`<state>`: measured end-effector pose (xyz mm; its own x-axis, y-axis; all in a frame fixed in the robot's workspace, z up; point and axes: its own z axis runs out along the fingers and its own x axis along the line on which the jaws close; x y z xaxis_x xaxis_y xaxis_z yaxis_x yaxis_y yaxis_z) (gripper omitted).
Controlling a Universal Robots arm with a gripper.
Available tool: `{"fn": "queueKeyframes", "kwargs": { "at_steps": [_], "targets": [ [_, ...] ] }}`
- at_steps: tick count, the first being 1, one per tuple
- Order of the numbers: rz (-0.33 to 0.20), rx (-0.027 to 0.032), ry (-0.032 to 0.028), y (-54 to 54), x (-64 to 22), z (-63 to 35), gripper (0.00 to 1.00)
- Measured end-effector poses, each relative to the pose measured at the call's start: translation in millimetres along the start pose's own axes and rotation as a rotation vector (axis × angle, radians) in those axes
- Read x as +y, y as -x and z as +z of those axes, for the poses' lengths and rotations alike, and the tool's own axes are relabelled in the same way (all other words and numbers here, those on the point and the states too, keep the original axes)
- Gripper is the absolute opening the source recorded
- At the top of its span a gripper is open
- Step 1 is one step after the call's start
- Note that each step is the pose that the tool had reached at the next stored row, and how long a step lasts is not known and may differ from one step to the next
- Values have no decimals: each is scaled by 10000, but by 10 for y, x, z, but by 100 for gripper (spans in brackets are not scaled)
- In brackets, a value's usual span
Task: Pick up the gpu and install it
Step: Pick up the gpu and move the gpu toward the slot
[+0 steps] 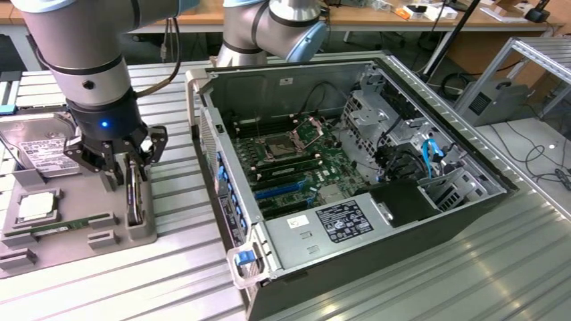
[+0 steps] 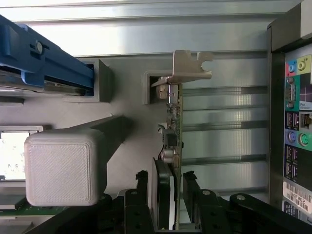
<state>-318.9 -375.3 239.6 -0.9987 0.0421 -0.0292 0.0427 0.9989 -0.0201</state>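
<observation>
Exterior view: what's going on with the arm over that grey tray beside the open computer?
The robot arm holds its pincer low over the gpu, which stands on edge in a slot of the grey tray at the exterior view's left. The pincer is open, with a finger on each side of the card. The card sits in its slot, not lifted. The open computer case lies beside the tray, and the gpu is not in it.

Cannot see the upper part of the gpu (image 1: 133,200) in the exterior view, covered by the gripper (image 1: 126,175). Cannot read the label of the hard drive (image 1: 36,144), partly behind the arm (image 1: 85,73) and cut at the exterior view's left. Cannot see the near corner of the computer case (image 1: 207,114), cut off.
</observation>
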Motion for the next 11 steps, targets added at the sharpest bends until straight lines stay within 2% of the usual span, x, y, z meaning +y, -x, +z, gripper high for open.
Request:
{"fn": "queueKeyframes", "kwargs": {
  "at_steps": [11],
  "targets": [
    [-2,0,1,1,-47,8,42]
  ]
}}
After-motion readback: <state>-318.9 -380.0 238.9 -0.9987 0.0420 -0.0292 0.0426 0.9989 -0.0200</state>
